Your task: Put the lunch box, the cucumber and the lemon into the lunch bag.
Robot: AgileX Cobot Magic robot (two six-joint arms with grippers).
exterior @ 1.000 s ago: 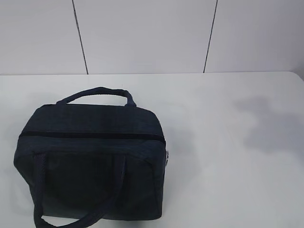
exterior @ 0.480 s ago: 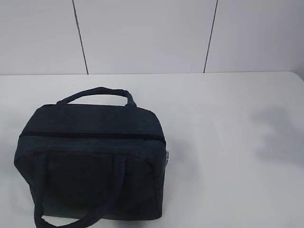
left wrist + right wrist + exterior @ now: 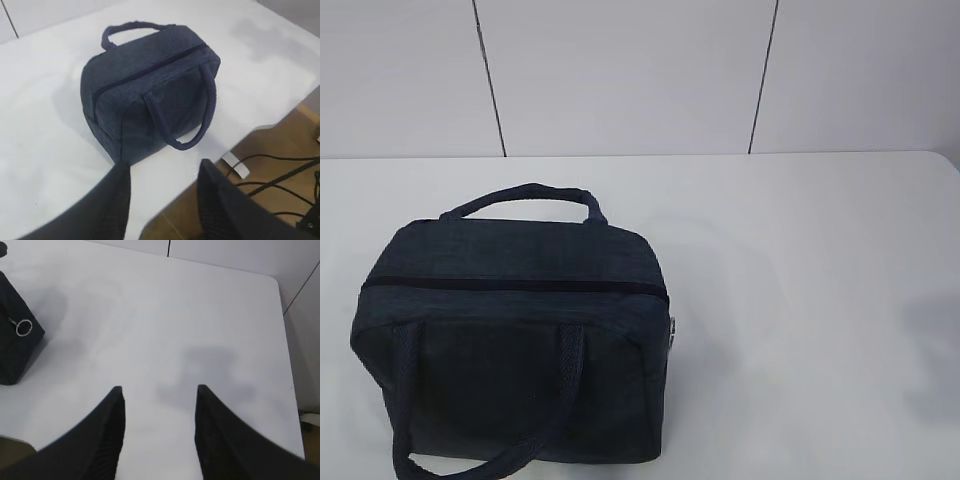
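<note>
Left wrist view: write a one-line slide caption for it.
Zipped navy lunch bag stands on the white table, one handle loop draped down its near side, beyond the open, empty left claw.

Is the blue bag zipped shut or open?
Shut. The lunch bag has its zipper line closed all along the top, and no lining shows.

Navy lunch bag, upright, zipped shut

lunch bag front handle cut off below, contents hidden
</note>
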